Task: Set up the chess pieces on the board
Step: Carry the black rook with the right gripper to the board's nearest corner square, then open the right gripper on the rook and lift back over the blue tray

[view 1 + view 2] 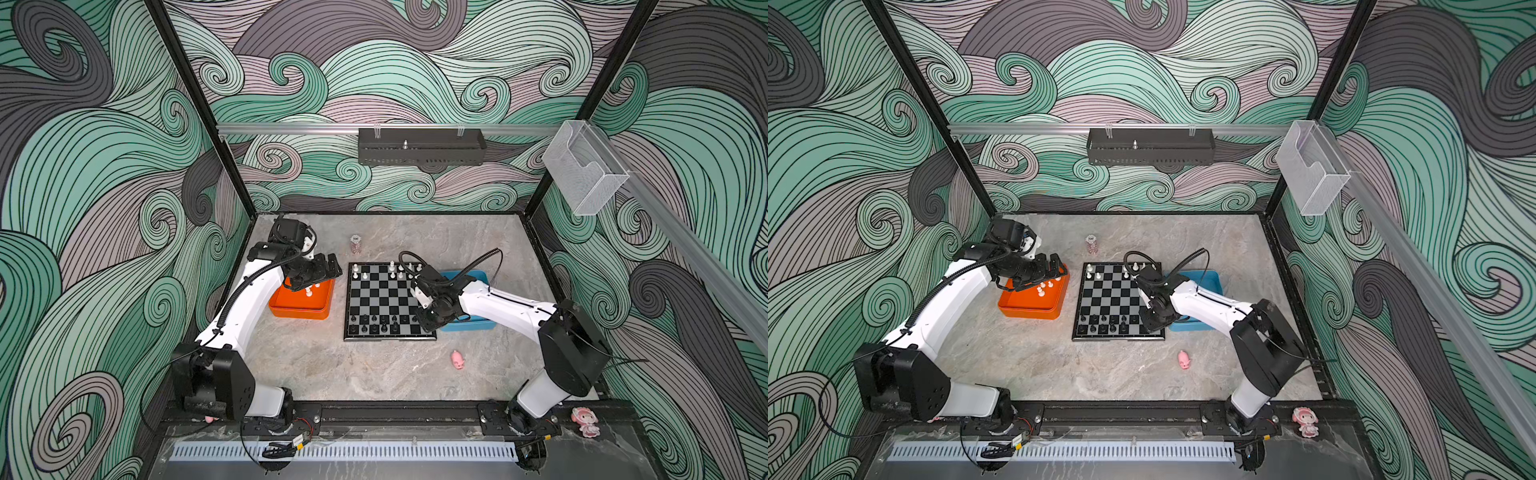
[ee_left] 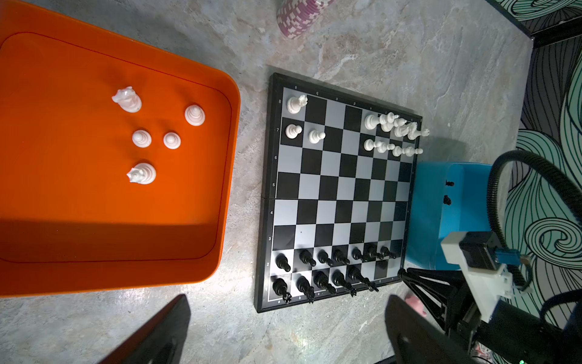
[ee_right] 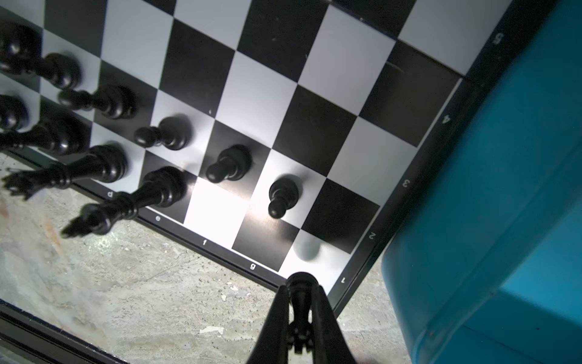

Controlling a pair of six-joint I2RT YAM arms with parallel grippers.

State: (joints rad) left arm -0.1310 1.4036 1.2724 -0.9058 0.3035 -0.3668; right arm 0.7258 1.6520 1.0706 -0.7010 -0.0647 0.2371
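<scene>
Chessman point(image 3: 300, 280), black, held lengthwise in clenched right claw point(image 3: 300, 288), base toward board point(image 3: 261, 78) corner; left claw point(image 2: 288, 297) gapes open.

This is a robotics lab test cell: a small booth closed in by walls point(image 1: 83, 174) printed with teal, grey and mauve swirls, held in a frame of black posts point(image 1: 195, 104) and silvery aluminium rails point(image 1: 291, 128). Two white-and-black robot arms, the left arm point(image 1: 249, 303) and the right arm point(image 1: 511, 309), are bolted to a black base rail point(image 1: 395, 413) along the near edge of a marble-look bench point(image 1: 374, 374), with loose cables and a slotted cable duct point(image 1: 345, 451) just below. A black perforated shelf point(image 1: 419, 149) and a white wire-mesh bin point(image 1: 582, 174) hang from the rails.
</scene>
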